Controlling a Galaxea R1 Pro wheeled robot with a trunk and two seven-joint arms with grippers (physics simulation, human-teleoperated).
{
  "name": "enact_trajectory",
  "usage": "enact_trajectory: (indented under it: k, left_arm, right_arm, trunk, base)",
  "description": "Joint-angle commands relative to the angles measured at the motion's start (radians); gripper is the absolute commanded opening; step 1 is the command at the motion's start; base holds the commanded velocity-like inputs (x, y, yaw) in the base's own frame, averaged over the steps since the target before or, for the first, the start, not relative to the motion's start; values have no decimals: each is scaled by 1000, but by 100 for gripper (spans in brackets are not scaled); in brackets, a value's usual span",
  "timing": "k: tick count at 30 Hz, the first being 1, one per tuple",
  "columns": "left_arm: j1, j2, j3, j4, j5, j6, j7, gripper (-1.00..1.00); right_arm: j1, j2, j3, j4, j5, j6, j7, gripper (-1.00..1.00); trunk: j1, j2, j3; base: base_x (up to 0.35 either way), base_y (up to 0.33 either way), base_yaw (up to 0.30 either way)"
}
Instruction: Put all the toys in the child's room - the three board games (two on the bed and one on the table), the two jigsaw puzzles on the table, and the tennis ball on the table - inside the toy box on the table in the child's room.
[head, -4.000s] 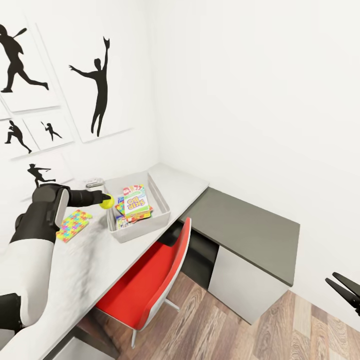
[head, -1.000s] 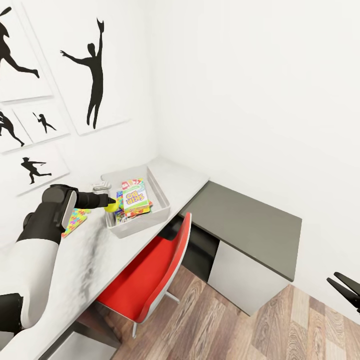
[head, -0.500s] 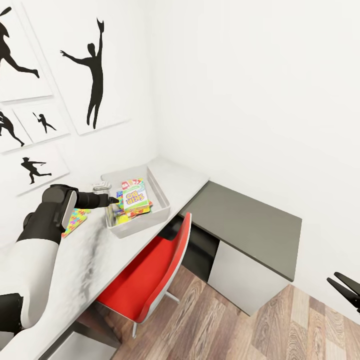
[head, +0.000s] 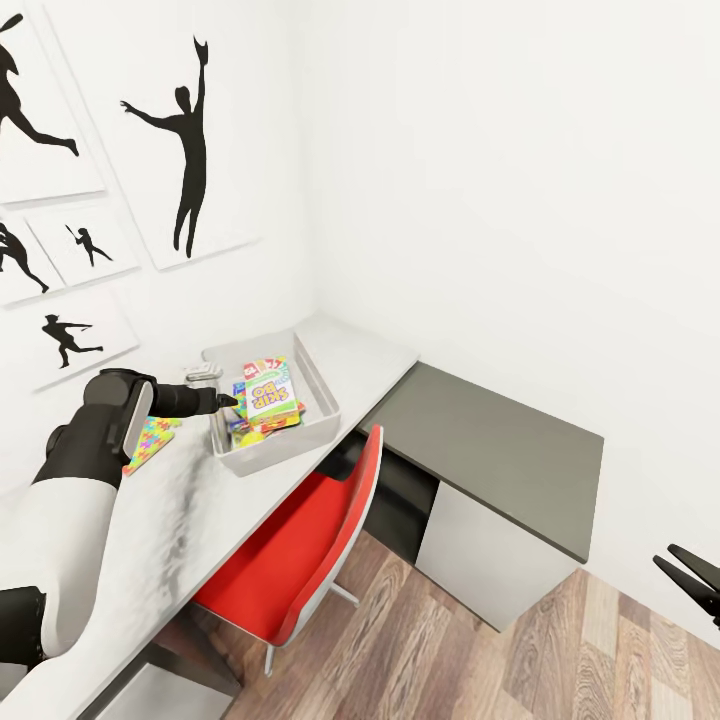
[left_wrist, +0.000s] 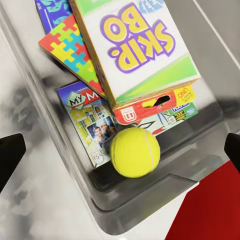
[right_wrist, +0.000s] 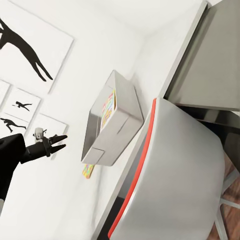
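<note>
stretching along the left wall, the long light-grey counter (head: 190, 500) is seen carrying the toy box (head: 322, 400), with a lower dark grey side cabinet (head: 500, 450) set at its far end and a red chair (head: 290, 560) pushed in under its edge. black silhouette pictures (head: 190, 140) are hung on the wall above. the toy box is placed near the counter's corner, and inside it the skip-bo game box (left_wrist: 140, 45) is laid on top of the stack, with a red-edged game box (left_wrist: 152, 107) and a pale game box (left_wrist: 92, 125) beneath it. one jigsaw puzzle (left_wrist: 70, 47) is tucked in the bin under the skip-bo box, and a second jigsaw puzzle (head: 150, 440) is left on the counter just beside the bin, partly hidden by the left arm. the tennis ball (left_wrist: 135, 152) is found resting on the bin's floor, against the pale box and near the bin's end wall. the left claw (head: 232, 400) is held above the bin's near wall, spread wide and gripping nothing, its fingertips (left_wrist: 10, 155) well apart on either side of the ball. the right claw (head: 690, 580) is held low over the wooden floor (head: 480, 660), well apart from the counter, parted and empty.
</note>
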Motion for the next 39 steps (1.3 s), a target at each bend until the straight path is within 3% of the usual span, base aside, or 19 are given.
enact_trajectory:
  k: [1, 14, 18, 21, 24, 30, 33, 35, 37, 39]
  left_arm:
    - [-1, 0, 2, -1, -5, 4, -6, 100]
    - [-1, 7, 14, -1, 9, 7, -24, 100]
    - [0, 18, 25, -7, 13, 13, -79, 100]
    - [0, 51, 47, -26, 16, 19, -197, 100]
    - [2, 119, 83, -40, 17, 22, -397, 100]
    - [15, 235, 152, -45, 17, 22, -734, 100]
    - [74, 305, 191, -45, 17, 22, -962, 100]
    - [140, 337, 213, -43, 17, 22, -1101, 100]
    - [213, 352, 255, -42, 24, 19, -1155, 100]
    - [250, 352, 281, -42, 31, 16, -1155, 100]
  right_arm:
    - [0, -1, 0, 0, -1, 4, 1, 100]
    - [0, -3, -2, 0, -1, 4, 12, 100]
    - [0, -4, -2, 0, -1, 4, 31, 100]
    - [0, -4, -3, 0, -1, 4, 38, 100]
    - [0, -3, -3, 0, -1, 3, 41, 100]
    - [0, -1, -3, 0, -1, 0, 45, 100]
    - [0, -1, -3, 0, -1, -5, 46, 100]
    - [0, -1, -3, 0, -1, -6, 49, 100]
    - [0, 0, -3, 0, -1, -7, 61, 100]
    - [0, 0, -3, 0, -1, -8, 67, 100]
  trunk:
    - [0, -2, -1]
    - [0, -2, 6]
    - [0, -2, 12]
    - [0, -2, 17]
    - [0, -2, 22]
    - [0, -2, 32]
    - [0, -2, 37]
    - [0, -2, 40]
    - [0, -2, 43]
    - [0, -2, 46]
  base:
    - [0, 0, 0]
    - [0, 0, 0]
    - [0, 0, 0]
    - [0, 0, 0]
    - [0, 0, 0]
    - [0, 0, 0]
    - [0, 0, 0]
    - [0, 0, 0]
    - [0, 0, 0]
    - [0, 0, 0]
